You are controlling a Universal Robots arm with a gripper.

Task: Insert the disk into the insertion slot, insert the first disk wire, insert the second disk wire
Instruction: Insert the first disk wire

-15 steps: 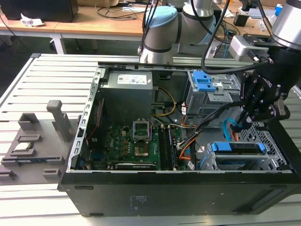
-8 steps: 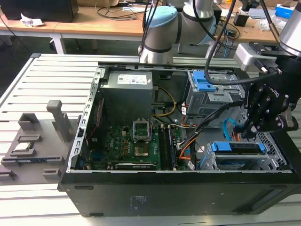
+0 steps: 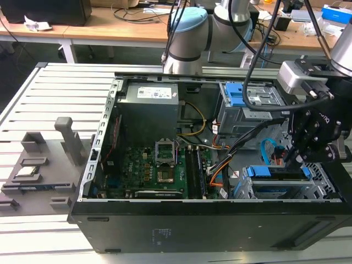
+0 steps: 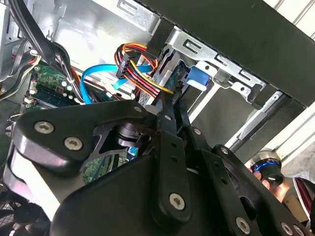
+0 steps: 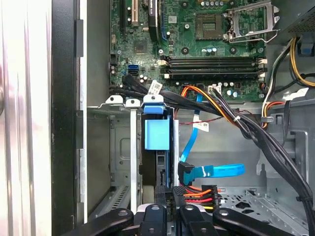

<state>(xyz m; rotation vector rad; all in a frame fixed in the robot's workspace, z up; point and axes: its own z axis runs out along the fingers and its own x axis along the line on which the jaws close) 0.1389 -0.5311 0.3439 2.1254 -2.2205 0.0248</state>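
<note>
The disk (image 3: pixel 278 171), in its bright blue carrier, sits inside the insertion slot (image 3: pixel 316 190), a low grey cage at the exterior view's right, near the case front. In both wrist views the blue carrier (image 5: pixel 157 133) (image 4: pixel 197 78) stands between the cage walls (image 5: pixel 114 101) (image 4: pixel 231 73). My gripper (image 3: pixel 294 157) hangs just behind the disk. Its fingers (image 4: pixel 167 110) are close together on the black plug end of the red, orange and yellow disk wire (image 4: pixel 142 73) (image 5: pixel 199 192), at the disk's back edge. A blue flat disk wire (image 5: pixel 216 171) (image 4: pixel 93 78) (image 3: pixel 268 148) lies loose beside it.
A taller grey cage with a blue latch (image 3: pixel 250 102) stands behind the gripper. Thick black cables (image 5: pixel 256 132) cross beside the slot. The motherboard (image 3: pixel 148 165) and the power supply (image 3: pixel 149 104) take up the case's left. A grey fixture (image 3: pixel 38 165) lies outside it.
</note>
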